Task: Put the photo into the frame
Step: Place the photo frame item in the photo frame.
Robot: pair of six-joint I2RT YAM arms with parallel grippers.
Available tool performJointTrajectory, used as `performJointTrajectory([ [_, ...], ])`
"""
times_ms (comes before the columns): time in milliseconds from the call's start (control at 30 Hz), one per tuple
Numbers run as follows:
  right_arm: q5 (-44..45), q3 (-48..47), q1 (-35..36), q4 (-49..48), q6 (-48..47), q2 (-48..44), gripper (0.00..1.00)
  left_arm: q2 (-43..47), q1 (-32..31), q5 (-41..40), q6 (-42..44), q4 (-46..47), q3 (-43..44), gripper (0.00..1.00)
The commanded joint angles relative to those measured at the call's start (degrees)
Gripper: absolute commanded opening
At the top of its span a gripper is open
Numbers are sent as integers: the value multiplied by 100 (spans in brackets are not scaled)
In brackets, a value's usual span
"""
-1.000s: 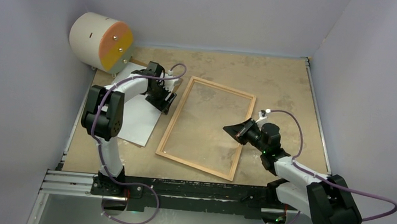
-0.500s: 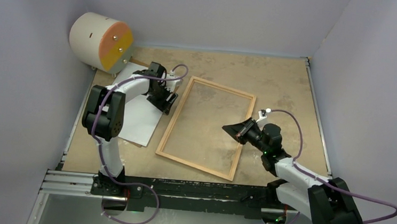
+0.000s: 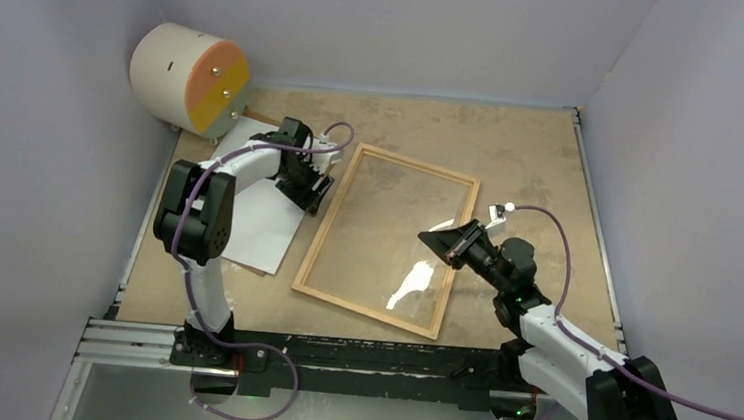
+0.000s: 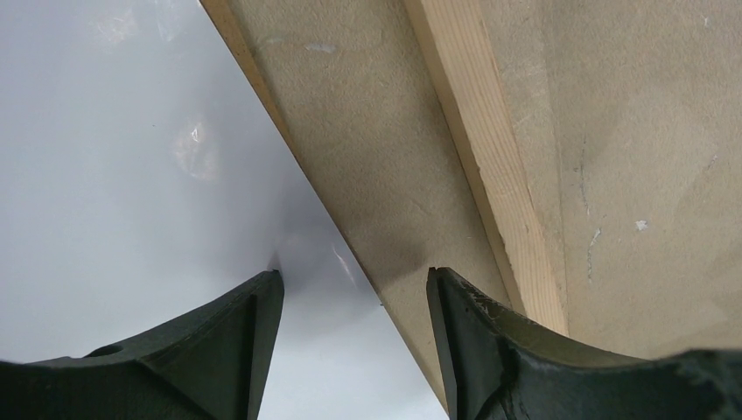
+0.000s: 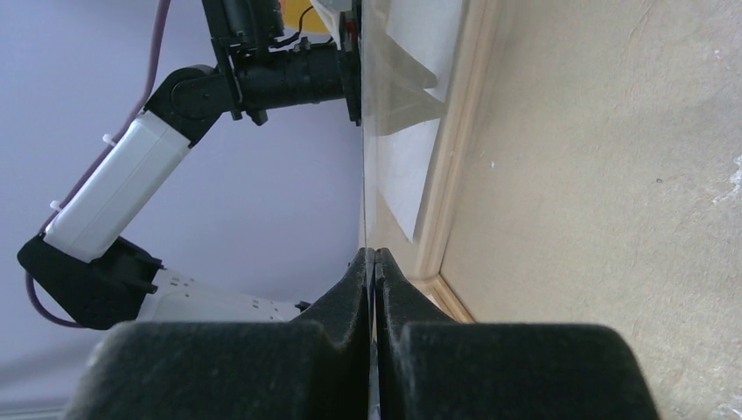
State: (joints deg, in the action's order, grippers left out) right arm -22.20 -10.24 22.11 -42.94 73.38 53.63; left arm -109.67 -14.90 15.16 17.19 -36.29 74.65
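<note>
From above, your frame (image 3: 365, 312) lies flat in the middle of the table (image 3: 533, 152), turned slightly off square. The photo (image 3: 256, 226) lies white side up just beside the frame's left rail. Your left gripper (image 3: 312, 187) sits over the photo's edge nearest that rail. Your right gripper (image 3: 426, 240) reaches over the frame's right rail and points inward above the pane (image 3: 387, 221).

The left wrist adds what the top view hides. Your left gripper (image 4: 354, 280) is moderately open and holds nothing. One finger is over the photo (image 4: 114, 175), the other over the bare strip between the photo and the frame's rail (image 4: 490, 175).

Only the right wrist shows that your right gripper (image 5: 374, 254) is pinched tight. The thin edge of the pane (image 5: 411, 87) runs into the seam between its fingers, just inside the frame's rail (image 5: 455, 157).
</note>
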Motion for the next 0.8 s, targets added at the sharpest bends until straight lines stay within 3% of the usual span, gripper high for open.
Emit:
performJointTrajectory([
  [0, 63, -14, 6, -470, 142, -7, 0, -72, -92, 207, 72, -9, -232, 64],
  [767, -397, -406, 263, -1733, 120, 699, 0, -11, -101, 247, 118, -62, -254, 64],
])
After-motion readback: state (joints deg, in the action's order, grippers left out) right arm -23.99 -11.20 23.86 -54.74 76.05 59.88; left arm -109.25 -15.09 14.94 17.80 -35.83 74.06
